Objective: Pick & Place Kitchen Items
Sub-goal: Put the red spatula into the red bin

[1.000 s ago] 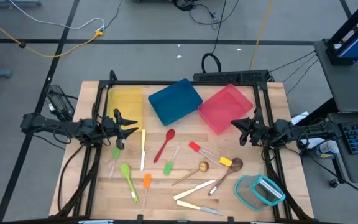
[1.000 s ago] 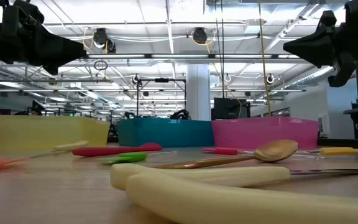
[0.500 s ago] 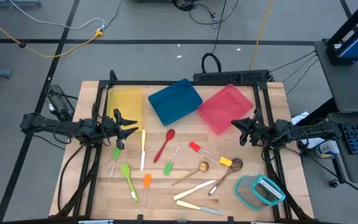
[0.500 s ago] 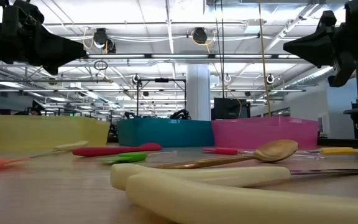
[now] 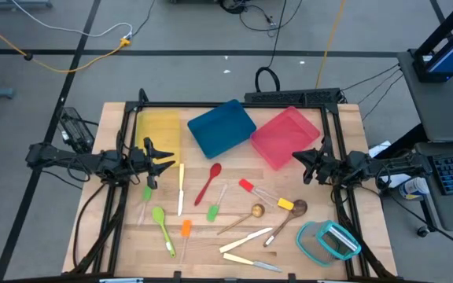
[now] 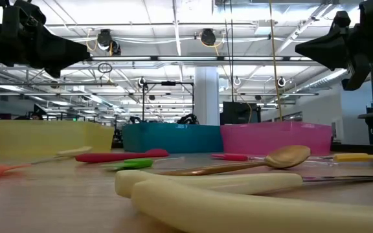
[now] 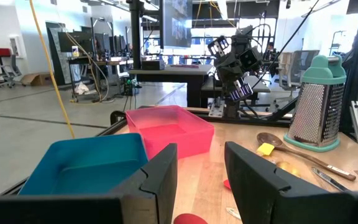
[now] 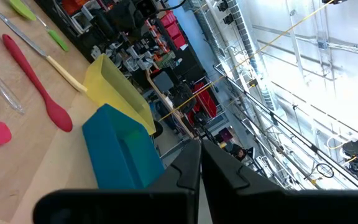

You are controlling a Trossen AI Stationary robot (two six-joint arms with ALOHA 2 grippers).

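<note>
Kitchen items (image 5: 211, 182) lying loose on desk (image 5: 116, 236) | left end effector (image 5: 163, 161) hovering, fingers parted, holding nothing | right end effector (image 5: 299, 159) hovering, fingers pressed together, holding nothing

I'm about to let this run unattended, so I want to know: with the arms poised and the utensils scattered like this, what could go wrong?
The cream knives lie with handle ends close together near the wooden spoon, so a grasp may drag a neighbour along. The clear-handled pieces such as the green-headed one look thin and flat, easy to miss. The right gripper hangs close by the pink tray with jaws shut; a descent could clip its rim. The left gripper waits open by the yellow tray.
</note>
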